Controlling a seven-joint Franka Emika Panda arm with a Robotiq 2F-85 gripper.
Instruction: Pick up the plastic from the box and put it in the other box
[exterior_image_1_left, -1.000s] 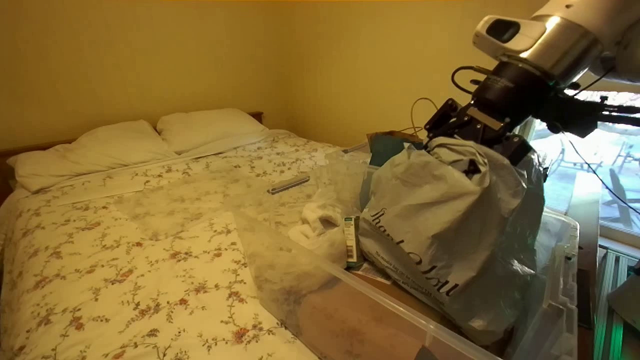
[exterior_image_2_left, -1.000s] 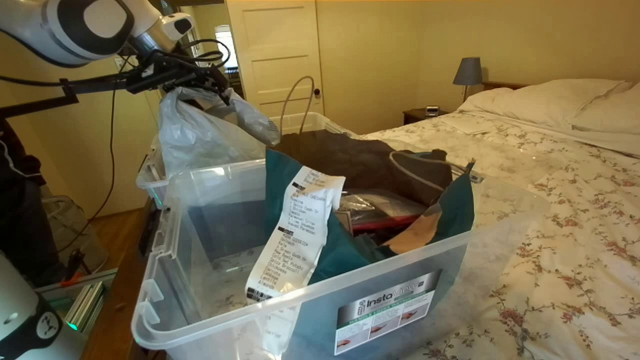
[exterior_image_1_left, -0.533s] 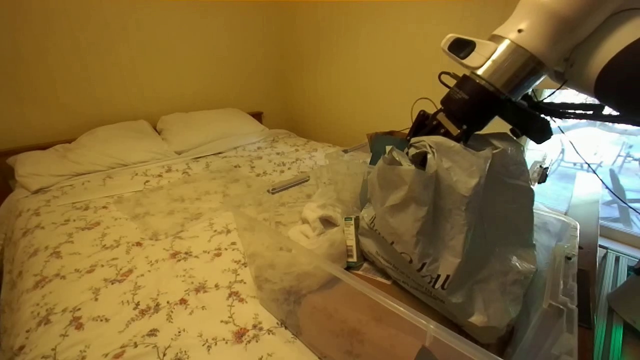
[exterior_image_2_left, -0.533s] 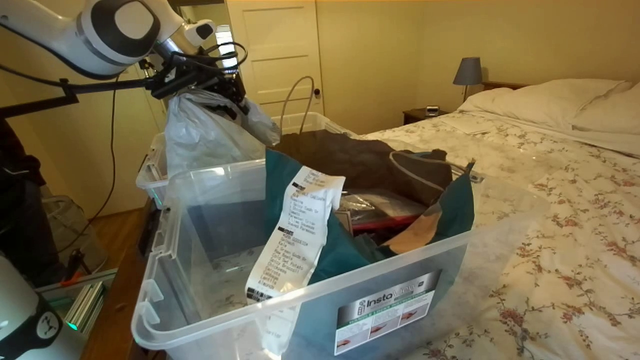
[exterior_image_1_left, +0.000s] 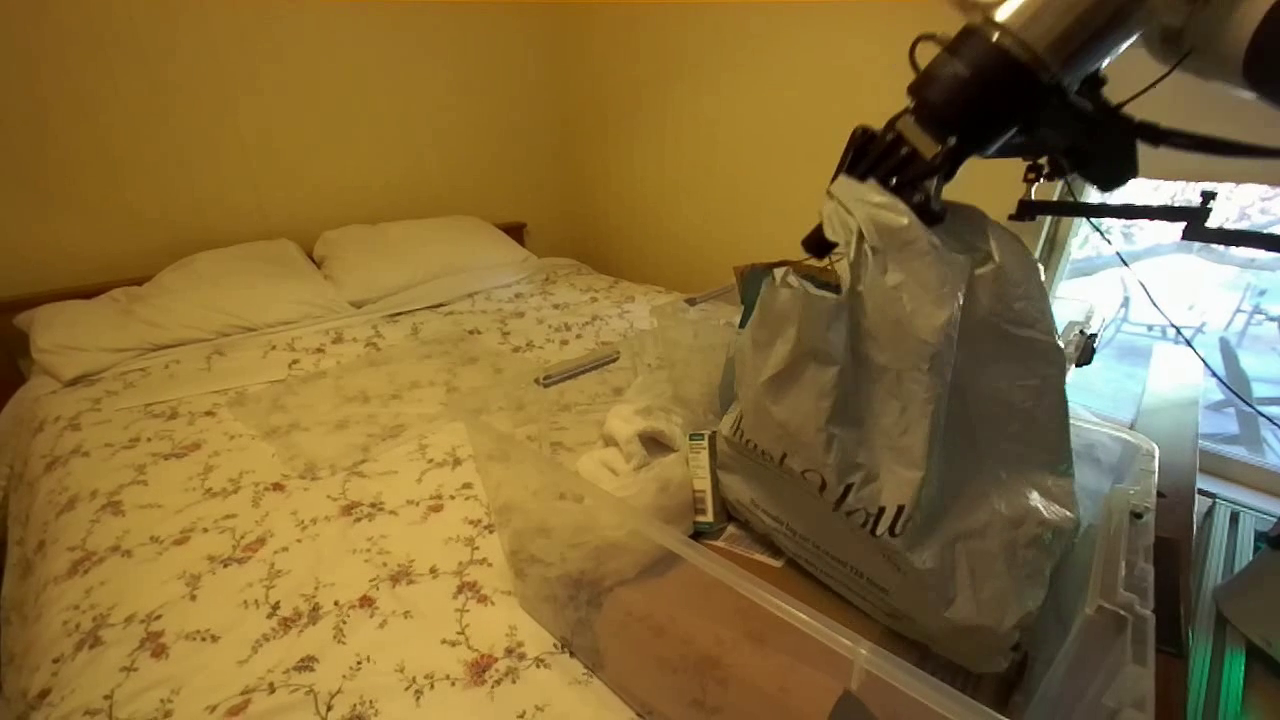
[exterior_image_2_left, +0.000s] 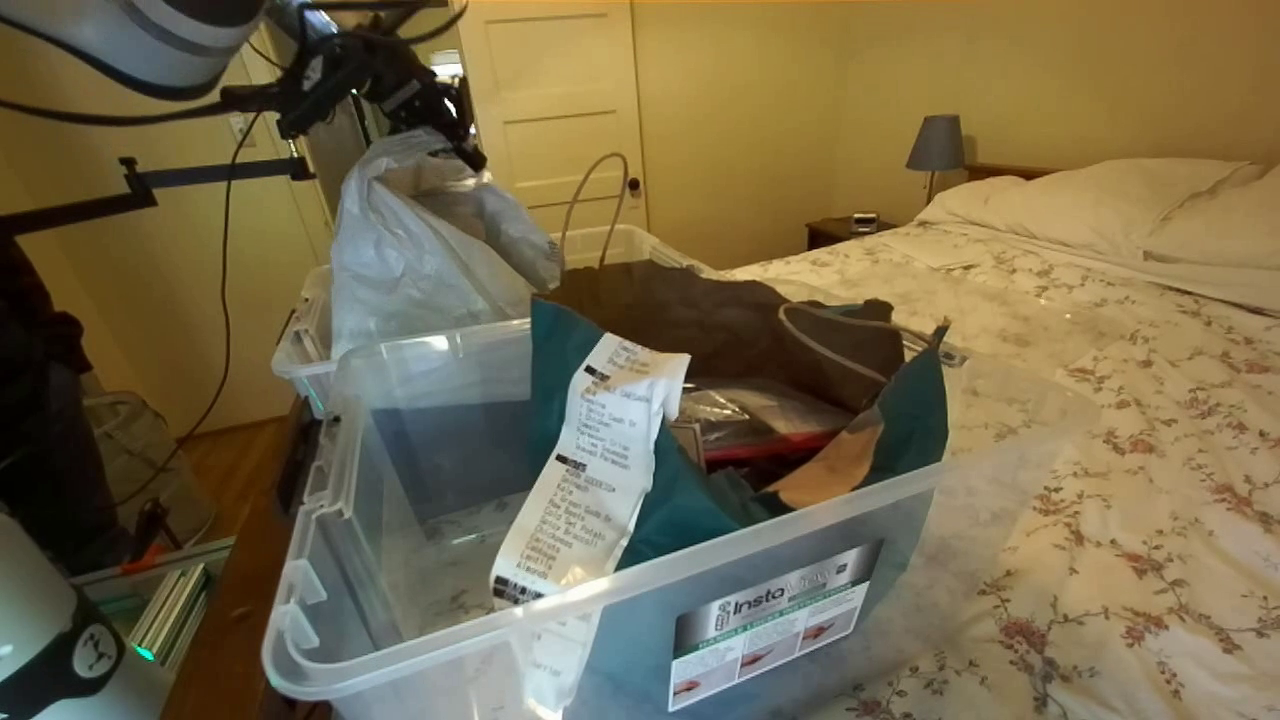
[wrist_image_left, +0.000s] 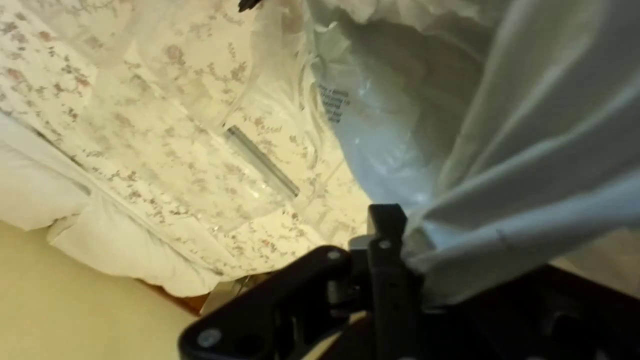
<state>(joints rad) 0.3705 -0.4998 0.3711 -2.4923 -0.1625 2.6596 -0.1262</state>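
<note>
Within the larger bin (exterior_image_1_left: 770, 595) stood the plastic bag (exterior_image_2_left: 430, 250); at its four o'clock in an exterior view, a teal bag (exterior_image_2_left: 685, 515) occupied the smaller tub (exterior_image_2_left: 625, 640). The gripper (wrist_image_left: 406, 227) had risen, clamping the former.

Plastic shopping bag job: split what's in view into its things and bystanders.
Part of the job:
grey plastic bag
hand, gripping it
clear bin, where it is now
clear tub, where it should go

Just lying about:
teal handled bag
receipt
small carton
pillows
</note>
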